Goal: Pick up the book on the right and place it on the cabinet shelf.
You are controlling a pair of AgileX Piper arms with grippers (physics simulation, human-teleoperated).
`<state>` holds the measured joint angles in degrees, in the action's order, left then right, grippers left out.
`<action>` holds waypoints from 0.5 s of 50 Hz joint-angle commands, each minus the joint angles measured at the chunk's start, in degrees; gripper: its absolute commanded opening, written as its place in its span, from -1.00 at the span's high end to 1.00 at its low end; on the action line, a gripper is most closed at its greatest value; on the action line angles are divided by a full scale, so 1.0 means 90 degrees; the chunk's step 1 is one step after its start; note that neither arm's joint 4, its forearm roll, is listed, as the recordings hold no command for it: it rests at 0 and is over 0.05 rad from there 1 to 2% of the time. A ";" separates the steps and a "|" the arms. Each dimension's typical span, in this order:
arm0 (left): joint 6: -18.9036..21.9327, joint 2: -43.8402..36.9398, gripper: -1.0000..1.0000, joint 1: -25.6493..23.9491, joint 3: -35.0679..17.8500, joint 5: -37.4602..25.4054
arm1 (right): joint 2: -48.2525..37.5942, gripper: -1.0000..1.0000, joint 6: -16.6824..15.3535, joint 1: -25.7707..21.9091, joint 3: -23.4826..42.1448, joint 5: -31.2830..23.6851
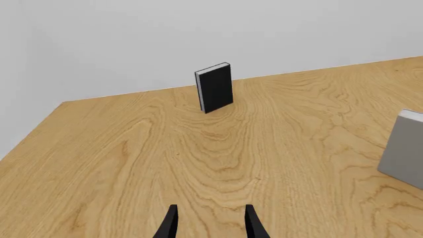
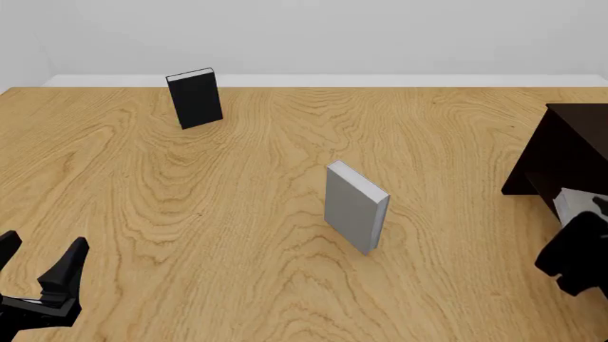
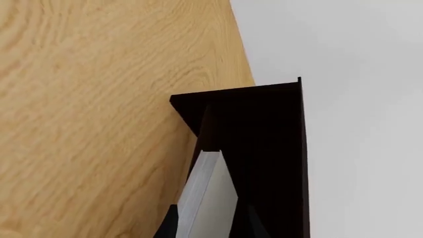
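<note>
My right gripper [image 3: 210, 225] is shut on the book [image 3: 210, 196], a plain light-grey hardcover with white page edges. The book's far end points into the dark opening of the cabinet shelf [image 3: 264, 129]. From the front, the cabinet [image 2: 570, 146] stands at the table's right edge. A light strip of the book [image 2: 568, 203] shows just below the cabinet, above my right gripper [image 2: 582, 246]. My left gripper [image 2: 40, 256] hovers low at the near left, open and holding nothing, and its fingers [image 1: 173, 220] show at the edge of the left wrist view.
A second grey book [image 2: 357, 206] stands upright mid-table, also seen at the edge of the left wrist view [image 1: 404, 148]. A black book [image 2: 195, 97] stands upright at the far left, also in the left wrist view [image 1: 215, 88]. A white wall lies behind the wooden table [image 2: 238, 214].
</note>
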<state>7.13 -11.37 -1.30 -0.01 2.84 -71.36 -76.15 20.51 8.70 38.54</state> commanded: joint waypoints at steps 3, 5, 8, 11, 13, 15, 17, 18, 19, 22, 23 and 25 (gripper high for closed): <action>-0.0029 0.0111 -1.00 -0.0038 0.0000 -0.0116 | 0.0145 -1.00 -0.0271 -0.0311 0.0214 -0.0282; -0.0018 0.0125 -1.00 -0.0041 0.0000 -0.0132 | 0.0159 -1.00 -0.0305 -0.0362 0.0232 -0.0307; -0.0025 0.0167 -1.00 -0.0042 0.0000 -0.0178 | 0.0166 -1.00 -0.0299 -0.0452 0.0283 -0.0362; -0.0018 0.0187 -1.00 -0.0043 0.0000 -0.0208 | 0.0178 -1.00 -0.0307 -0.0493 0.0316 -0.0370; -0.0021 0.0177 -1.00 -0.0042 0.0000 -0.0198 | 0.0158 -1.00 -0.0307 -0.0561 0.0332 -0.0367; -0.0025 0.0158 -1.00 -0.0045 0.0000 -0.0175 | 0.0163 -1.00 -0.0291 -0.0622 0.0371 -0.0406; -0.0022 0.0156 -1.00 -0.0047 0.0000 -0.0171 | 0.0149 -1.00 -0.0306 -0.0674 0.0376 -0.0390; -0.0036 0.0165 -1.00 -0.0046 0.0000 -0.0177 | 0.0152 -1.00 -0.0290 -0.0681 0.0395 -0.0404; -0.0039 0.0159 -1.00 -0.0042 0.0000 -0.0174 | 0.0144 -1.00 -0.0290 -0.0716 0.0398 -0.0406; -0.0035 0.0176 -1.00 -0.0030 0.0000 -0.0194 | 0.0187 -1.00 -0.0209 -0.0864 0.0476 -0.0513; -0.0027 0.0183 -1.00 -0.0033 0.0000 -0.0200 | 0.0203 -1.00 -0.0184 -0.0892 0.0508 -0.0575; -0.0024 0.0186 -1.00 -0.0033 0.0000 -0.0204 | 0.0183 -1.00 -0.0237 -0.0922 0.0496 -0.0536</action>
<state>7.15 -10.33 -1.25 -0.01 1.70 -70.53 -76.09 15.24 11.59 36.39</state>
